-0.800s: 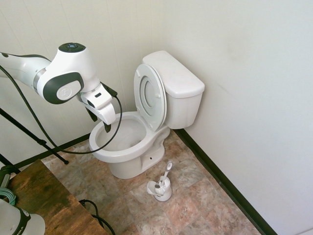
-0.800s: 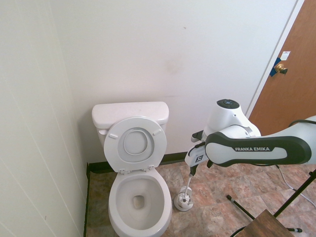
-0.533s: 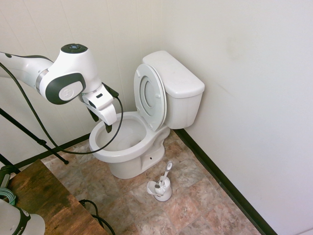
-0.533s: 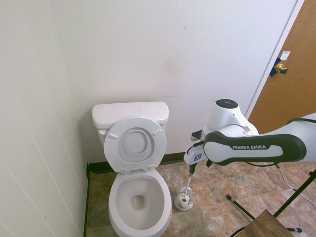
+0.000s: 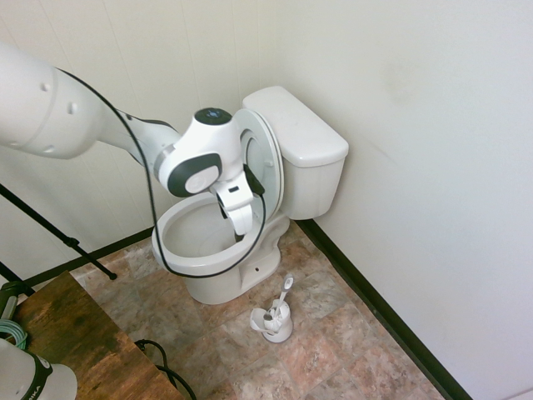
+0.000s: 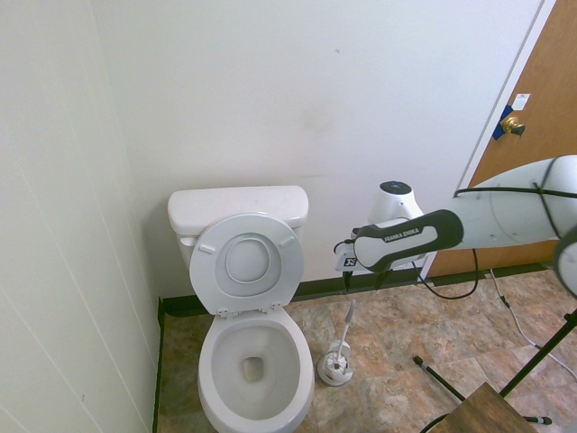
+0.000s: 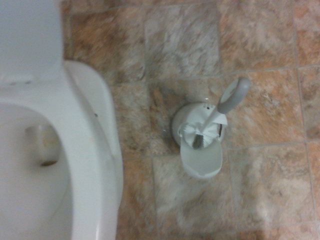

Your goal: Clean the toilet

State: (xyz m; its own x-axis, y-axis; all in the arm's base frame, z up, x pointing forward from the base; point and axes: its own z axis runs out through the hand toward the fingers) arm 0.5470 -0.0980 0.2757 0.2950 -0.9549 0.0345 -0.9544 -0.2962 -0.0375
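The white toilet (image 5: 200, 265) stands in the corner with seat and lid (image 5: 256, 160) raised against the tank (image 5: 300, 133); its bowl (image 6: 257, 379) is empty, and its rim also shows in the wrist view (image 7: 90, 150). My gripper (image 5: 241, 233) hangs fingers-down over the bowl's edge on the brush side, open and holding nothing. In the second exterior view the gripper (image 6: 346, 281) is above the toilet brush (image 6: 347, 323), apart from it. The brush sits in its small white holder (image 7: 200, 142), grey handle (image 7: 233, 95) leaning up.
The brush holder (image 5: 273, 321) stands on the tiled floor beside the bowl. A black baseboard (image 5: 375, 308) runs along the wall. A wooden table corner (image 5: 75, 333) is near the front, and a brown door (image 6: 532, 135) is off to the side.
The arm has moved toward the tank on the brush side, and the gripper still hangs above the brush. Toilet and brush have not moved.
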